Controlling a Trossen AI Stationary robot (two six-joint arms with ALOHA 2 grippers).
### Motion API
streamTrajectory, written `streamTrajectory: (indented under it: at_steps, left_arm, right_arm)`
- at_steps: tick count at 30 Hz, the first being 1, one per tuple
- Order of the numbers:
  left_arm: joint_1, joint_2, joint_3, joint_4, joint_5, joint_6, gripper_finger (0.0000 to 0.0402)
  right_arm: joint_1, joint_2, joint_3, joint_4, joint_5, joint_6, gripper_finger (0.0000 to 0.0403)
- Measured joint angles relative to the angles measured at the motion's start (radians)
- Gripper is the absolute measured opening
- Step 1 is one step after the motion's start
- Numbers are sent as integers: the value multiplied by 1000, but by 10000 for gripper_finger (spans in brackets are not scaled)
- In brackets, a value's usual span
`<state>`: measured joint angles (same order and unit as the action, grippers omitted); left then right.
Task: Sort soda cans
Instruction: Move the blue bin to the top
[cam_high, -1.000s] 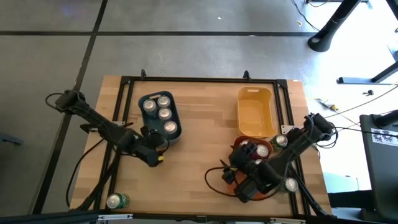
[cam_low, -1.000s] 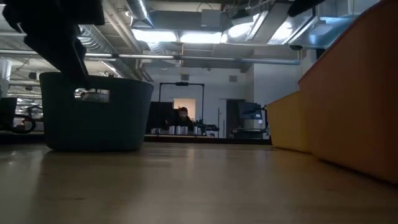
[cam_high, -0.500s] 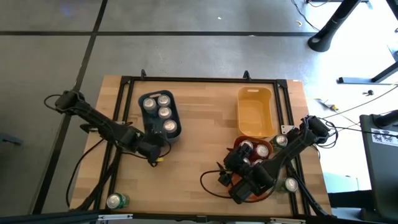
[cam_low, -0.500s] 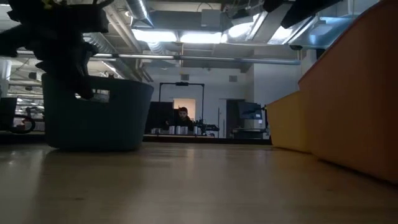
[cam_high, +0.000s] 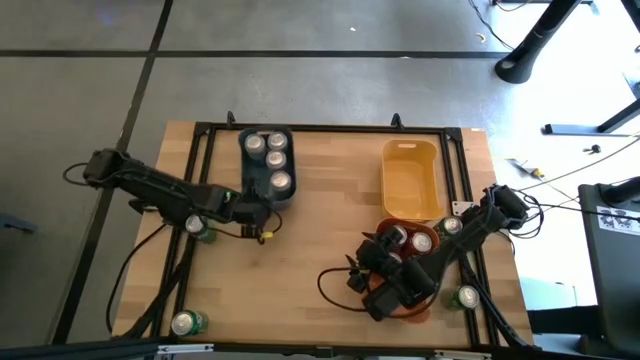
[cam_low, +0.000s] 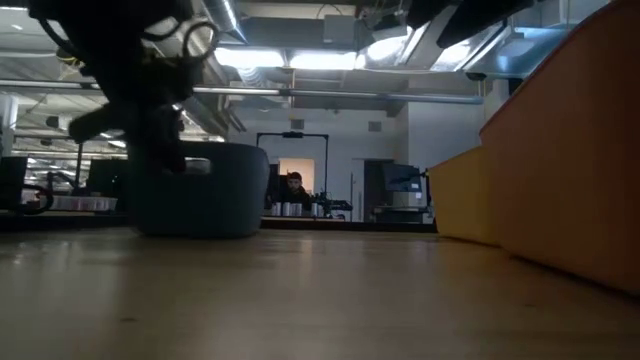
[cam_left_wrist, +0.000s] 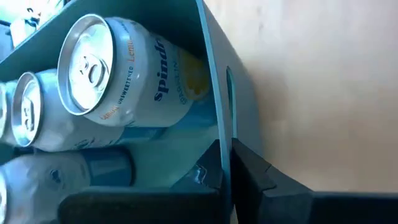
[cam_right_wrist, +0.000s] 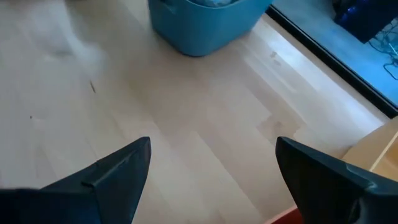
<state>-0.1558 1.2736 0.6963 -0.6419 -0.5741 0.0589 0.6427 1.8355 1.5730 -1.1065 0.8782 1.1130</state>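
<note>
A blue-grey bin (cam_high: 268, 165) stands at the table's far left with several silver soda cans (cam_high: 276, 160) in it; the cans (cam_left_wrist: 118, 81) fill the left wrist view. My left gripper (cam_high: 262, 208) is at the bin's near end, shut on its wall. My right gripper (cam_high: 365, 285) hangs open over the near end of the orange bin (cam_high: 430, 242), which holds red cans (cam_high: 398, 238). In the right wrist view that gripper (cam_right_wrist: 211, 146) has only bare wood between its fingers. Loose green cans stand on the table by the left arm (cam_high: 203, 228), at the near left corner (cam_high: 186, 322) and near right (cam_high: 466, 297). My left gripper pinches the bin's near end wall (cam_left_wrist: 224, 134) just below its rim, with one finger (cam_left_wrist: 205, 171) inside the bin and the other (cam_left_wrist: 261, 177) outside. The fingers slant down from the table's near-left side. The bin stays upright with its bottom on the table.
A yellow bin (cam_high: 410, 180) stands at the far right, just beyond the orange bin. A green can (cam_high: 452, 226) stands by the right arm. A black frame (cam_high: 300, 128) runs round the table. Bare wood (cam_high: 320, 230) lies between the bins.
My left gripper has swung toward the table's far edge and rolled, taking the bin's near end along. The blue-grey bin has slid toward the far edge and turned from slanting to lying straight. A green can by the left arm has come into view.
</note>
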Motion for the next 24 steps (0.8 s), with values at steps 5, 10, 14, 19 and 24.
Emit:
streamTrajectory:
  at_steps: [5,10,14,19,24]
  left_arm:
    - [111,1,-2,37,14,127,4]
    - [224,3,-4,105,40,201,7]
    - [289,5,-4,145,65,219,7]
    - [335,4,-4,162,104,253,2]
    - [347,4,-5,183,109,257,17]
  right_arm:
    - [-19,0,0,39,1,-61,344]
    - [-46,0,0,43,-20,-80,344]
    - [-63,0,0,43,-37,-101,344]
    - [-69,0,0,43,-41,-106,344]
    - [-69,0,0,43,-40,-123,344]
